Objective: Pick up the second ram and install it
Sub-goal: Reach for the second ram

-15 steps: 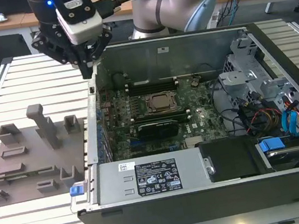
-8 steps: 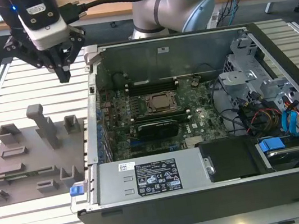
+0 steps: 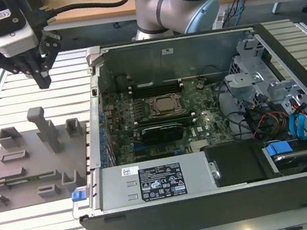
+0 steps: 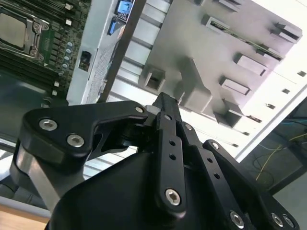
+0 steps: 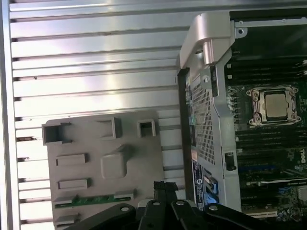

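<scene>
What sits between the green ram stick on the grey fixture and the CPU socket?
In the first wrist view, the case's perforated metal wall stands between the second ram and the CPU socket.

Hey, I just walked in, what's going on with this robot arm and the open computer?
A robot arm is set to fit memory into the open computer case. Its gripper hangs in the air above the grey tray beside the case, closed and holding nothing. The green memory stick lies in a slot of that tray, untouched, so it has not yet been picked up.
</scene>
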{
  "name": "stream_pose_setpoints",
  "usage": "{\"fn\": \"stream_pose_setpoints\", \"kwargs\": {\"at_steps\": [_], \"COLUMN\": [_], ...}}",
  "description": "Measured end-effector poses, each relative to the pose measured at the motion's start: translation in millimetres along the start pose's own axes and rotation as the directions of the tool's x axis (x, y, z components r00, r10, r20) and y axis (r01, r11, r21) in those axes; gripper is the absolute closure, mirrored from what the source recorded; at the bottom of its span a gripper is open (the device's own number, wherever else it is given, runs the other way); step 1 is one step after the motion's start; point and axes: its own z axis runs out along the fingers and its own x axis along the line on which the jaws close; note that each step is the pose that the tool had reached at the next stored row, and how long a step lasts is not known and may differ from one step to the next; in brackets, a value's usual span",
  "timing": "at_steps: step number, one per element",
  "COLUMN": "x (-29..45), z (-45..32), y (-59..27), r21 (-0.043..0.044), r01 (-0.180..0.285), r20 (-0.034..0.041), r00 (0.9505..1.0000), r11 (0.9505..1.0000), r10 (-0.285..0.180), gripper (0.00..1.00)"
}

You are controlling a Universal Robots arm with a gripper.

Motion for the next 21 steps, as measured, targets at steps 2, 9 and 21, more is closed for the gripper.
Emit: {"fn": "stream_pose_setpoints", "kwargs": {"at_steps": [2,9,21], "x": [7.5,27.6,61.3], "z": [0.0,-0.2,0.3], "y": [-0.6,-2.1,-9.6], "r21": [0.0000,0.0001,0.0001], "r01": [0.000,0.000,0.000], "r20": [0.0000,0.0000,-0.0001], "r00": [1.0000,1.0000,1.0000], "r11": [1.0000,1.0000,1.0000], "r10": [0.000,0.000,0.000], "gripper": [0.90,0.90,0.90]}}
